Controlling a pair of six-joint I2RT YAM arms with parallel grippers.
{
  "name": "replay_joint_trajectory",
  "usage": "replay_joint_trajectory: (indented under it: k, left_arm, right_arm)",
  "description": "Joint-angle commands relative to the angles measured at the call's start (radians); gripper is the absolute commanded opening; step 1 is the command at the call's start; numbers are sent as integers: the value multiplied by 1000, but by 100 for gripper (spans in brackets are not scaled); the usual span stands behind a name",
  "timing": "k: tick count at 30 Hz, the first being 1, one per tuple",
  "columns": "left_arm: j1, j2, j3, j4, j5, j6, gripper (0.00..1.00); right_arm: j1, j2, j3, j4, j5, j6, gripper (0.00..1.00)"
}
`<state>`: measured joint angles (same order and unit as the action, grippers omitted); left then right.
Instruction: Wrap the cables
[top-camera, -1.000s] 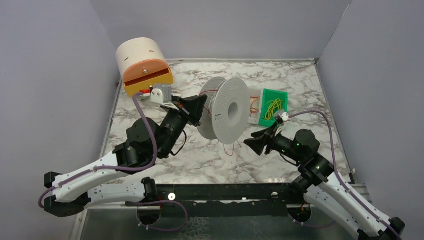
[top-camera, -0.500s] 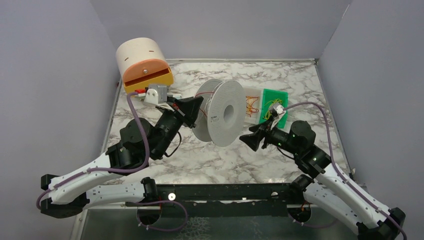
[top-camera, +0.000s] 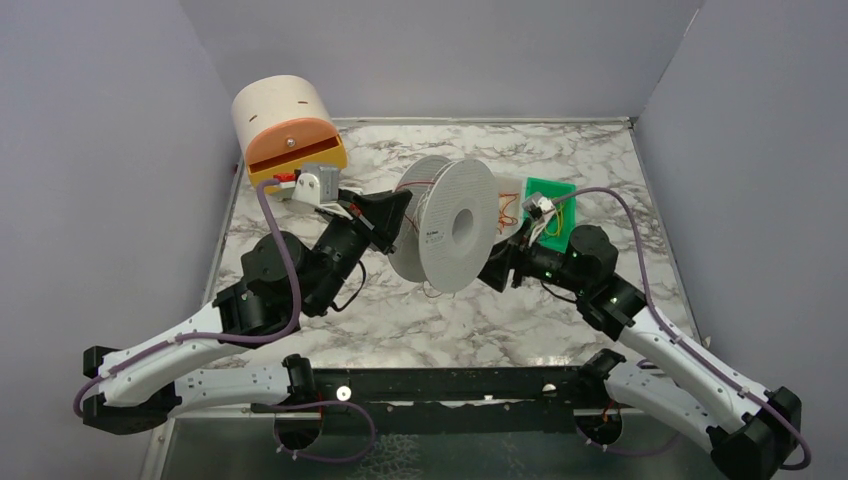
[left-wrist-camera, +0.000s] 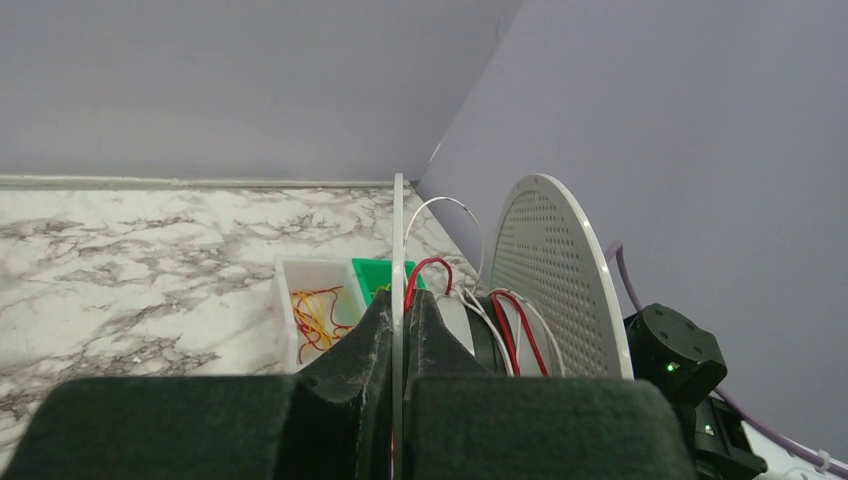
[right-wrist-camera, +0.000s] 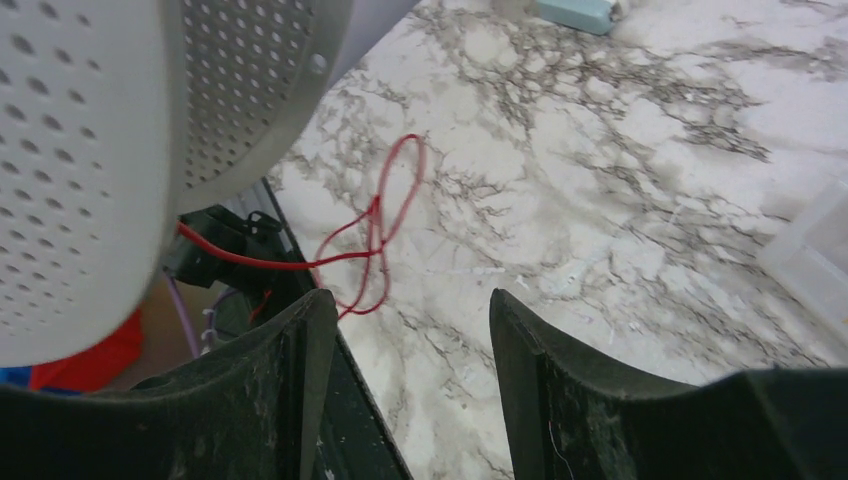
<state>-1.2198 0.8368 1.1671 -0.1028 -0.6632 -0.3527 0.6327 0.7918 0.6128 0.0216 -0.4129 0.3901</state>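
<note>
A pale grey perforated spool (top-camera: 455, 225) is held upright above the table. My left gripper (top-camera: 398, 215) is shut on its left flange. In the left wrist view the thin flange edge (left-wrist-camera: 398, 230) is pinched in that gripper (left-wrist-camera: 398, 300), and red and white wire (left-wrist-camera: 425, 272) lies on the core. A red cable (right-wrist-camera: 385, 215) hangs in loops below the spool onto the marble; it also shows in the top view (top-camera: 432, 292). My right gripper (top-camera: 497, 268) is open and empty by the spool's right face, and its fingers (right-wrist-camera: 410, 300) straddle bare table.
A white tray (top-camera: 508, 208) with red-orange wires and a green tray (top-camera: 555, 205) with yellow-green wires sit behind the spool. A cream and orange container (top-camera: 285, 135) and a small grey box (top-camera: 318, 185) stand at the back left. Walls close three sides.
My right gripper has moved left and further in, up against the spool's right side. The left gripper still holds the spool, which is in about the same place.
</note>
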Motion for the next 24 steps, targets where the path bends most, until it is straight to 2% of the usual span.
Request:
replay_joint_trajectory:
  k: [1, 3, 9, 13, 16, 18, 24]
  left_arm:
    - [-5, -9, 43, 92, 34, -14, 0]
    - [-4, -10, 44, 90, 34, -13, 0]
    - [-4, -7, 46, 98, 35, -15, 0]
    - [-4, -1, 55, 98, 40, -15, 0]
    - [-4, 2, 55, 102, 42, -14, 0]
    - [-4, 1, 52, 103, 40, -14, 0]
    - [-5, -25, 58, 102, 31, -6, 0]
  right_arm:
    - [-4, 37, 11, 143, -179, 53, 61]
    - [-4, 55, 14, 162, -209, 65, 59]
    - [-4, 82, 18, 141, -126, 79, 49]
    - [-4, 71, 10, 141, -95, 77, 32]
    - [-4, 74, 10, 142, -103, 74, 12]
    - [-4, 74, 9, 136, -107, 72, 2]
    - [-4, 29, -2, 47, -15, 41, 1]
